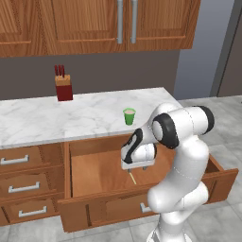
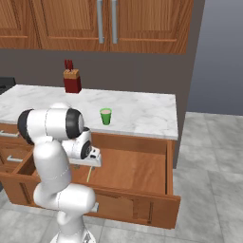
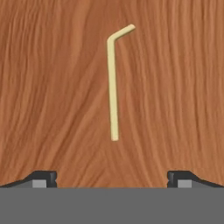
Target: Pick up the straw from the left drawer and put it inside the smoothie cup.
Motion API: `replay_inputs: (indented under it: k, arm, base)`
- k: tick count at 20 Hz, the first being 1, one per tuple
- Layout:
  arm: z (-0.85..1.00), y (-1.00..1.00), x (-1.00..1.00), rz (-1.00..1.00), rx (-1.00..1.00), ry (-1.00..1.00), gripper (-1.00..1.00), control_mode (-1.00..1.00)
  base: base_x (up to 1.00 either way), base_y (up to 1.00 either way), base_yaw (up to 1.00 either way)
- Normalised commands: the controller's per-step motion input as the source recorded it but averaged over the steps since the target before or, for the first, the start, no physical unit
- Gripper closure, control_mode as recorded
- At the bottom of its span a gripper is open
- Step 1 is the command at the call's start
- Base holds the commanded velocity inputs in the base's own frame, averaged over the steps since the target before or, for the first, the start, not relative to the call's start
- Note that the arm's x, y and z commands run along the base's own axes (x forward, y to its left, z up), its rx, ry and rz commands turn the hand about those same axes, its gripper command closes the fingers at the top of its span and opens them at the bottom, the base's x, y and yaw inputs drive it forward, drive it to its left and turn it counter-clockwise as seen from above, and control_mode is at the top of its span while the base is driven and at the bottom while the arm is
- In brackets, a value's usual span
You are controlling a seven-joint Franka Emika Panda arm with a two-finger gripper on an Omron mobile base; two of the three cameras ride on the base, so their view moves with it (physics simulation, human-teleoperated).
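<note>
The wide drawer (image 1: pixel 94 172) stands pulled out below the marble counter, its flat wood bottom (image 2: pixel 133 168) bare. On that bottom lies the straw (image 3: pixel 113 87), thin and pale yellow, with a short bent end. It also shows as a small sliver under the hand (image 1: pixel 133 178) (image 2: pixel 88 174). My gripper (image 1: pixel 136 168) (image 2: pixel 88 166) hangs just above the straw, pointing down into the drawer. It is open (image 3: pixel 112 179), with the fingertips (image 3: pixel 43 178) wide apart on either side of the straw's near end and nothing between them. The green smoothie cup (image 1: pixel 129 116) (image 2: pixel 106 116) stands upright on the counter behind the drawer.
A red knife block (image 1: pixel 63 85) (image 2: pixel 72 80) stands at the back of the marble counter (image 1: pixel 47 120). Narrow stacked drawers (image 1: pixel 21 186) with short handles sit left of the open drawer. Wooden wall cabinets (image 1: pixel 94 23) hang above. The drawer's front panel (image 2: pixel 137 204) juts out toward my base.
</note>
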Motion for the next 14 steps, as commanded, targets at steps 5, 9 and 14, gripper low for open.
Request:
replay_inputs:
  k: [5,9,14]
  arm:
    - [-0.25,0.09,0.19,0.00,0.00,0.00,-1.00,-1.00]
    - [-0.22,0.11,0.19,0.00,0.00,0.00,-1.00,-1.00]
    - [-0.21,0.03,0.18,0.00,0.00,0.00,-1.00,-1.00]
  base:
    - [0.00,0.00,0.00]
    - [0.00,0.00,0.00]
    - [0.00,0.00,0.00]
